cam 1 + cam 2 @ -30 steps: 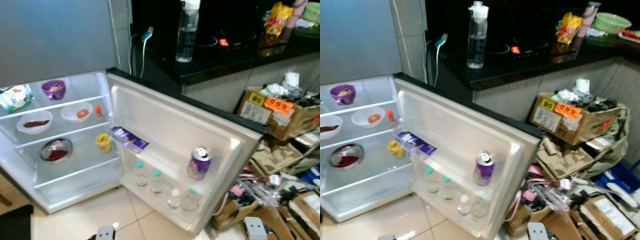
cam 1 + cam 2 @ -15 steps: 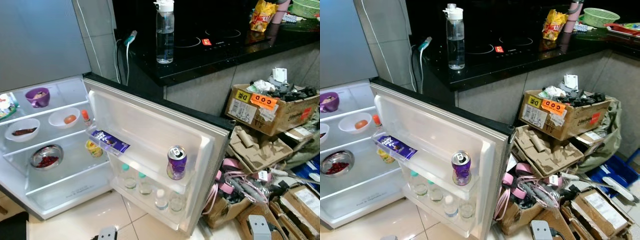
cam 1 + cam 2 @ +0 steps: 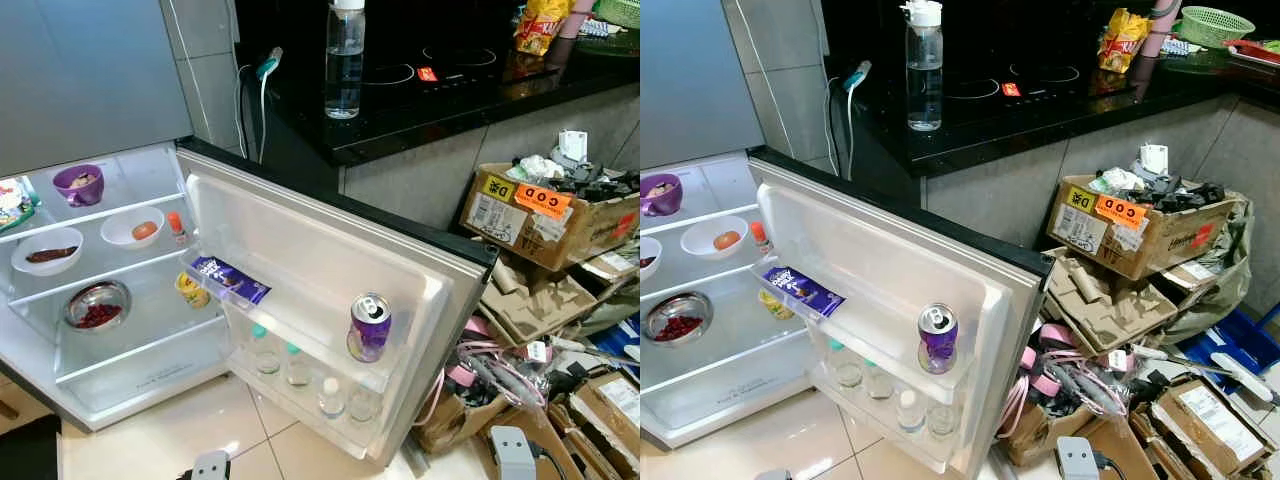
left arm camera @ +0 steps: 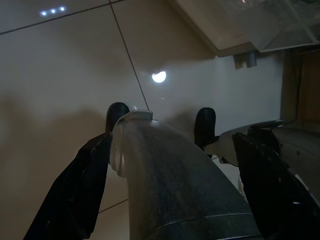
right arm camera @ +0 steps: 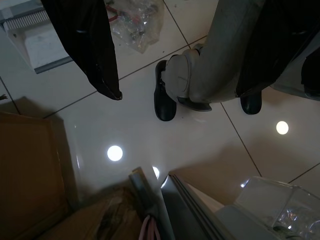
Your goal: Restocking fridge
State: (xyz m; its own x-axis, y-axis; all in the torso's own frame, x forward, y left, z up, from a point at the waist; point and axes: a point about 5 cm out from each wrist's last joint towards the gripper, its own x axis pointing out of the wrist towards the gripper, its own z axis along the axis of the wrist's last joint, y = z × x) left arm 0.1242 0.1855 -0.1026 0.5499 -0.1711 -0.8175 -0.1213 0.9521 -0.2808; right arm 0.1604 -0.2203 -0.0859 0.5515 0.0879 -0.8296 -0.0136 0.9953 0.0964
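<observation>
Left eye view: the fridge point(image 3: 120, 390) stands open at the left, its door point(image 3: 330, 270) swung out toward the near right. On the top shelf sit a purple bowl point(image 3: 79, 184) and, at the far left edge, a colourful packet point(image 3: 12, 200). The next shelf carries a white bowl with something dark point(image 3: 46, 250), a white bowl with an egg point(image 3: 133, 227) and a small red-capped bottle point(image 3: 177, 227). Below are a steel bowl of red bits point(image 3: 96, 305) and a yellow cup point(image 3: 191, 290). On the door's upper rack lie a purple chocolate bar point(image 3: 229, 281) and, further right, an upright purple can point(image 3: 369, 327); small bottles point(image 3: 305, 370) stand in the lower rack. A black counter point(image 3: 440, 105) beyond holds a clear water bottle point(image 3: 344, 60) and a snack bag point(image 3: 540, 22).

Right eye view: to the right of the door the floor is crowded with an open cardboard box of odds and ends point(image 3: 1140, 225), flattened egg-tray cardboard point(image 3: 1105, 300) and tangled pink cables point(image 3: 1065, 375). A green basket point(image 3: 1214, 25) sits at the far end of the counter.

Left wrist view: the left gripper point(image 4: 175, 190) hangs over pale tiles point(image 4: 60, 75), fingers spread wide with the robot's leg point(image 4: 165, 185) beyond them.

Right wrist view: the right gripper point(image 5: 185, 55) hangs likewise, fingers spread, holding nothing, above the floor beside the door's near corner point(image 5: 270, 205).
</observation>
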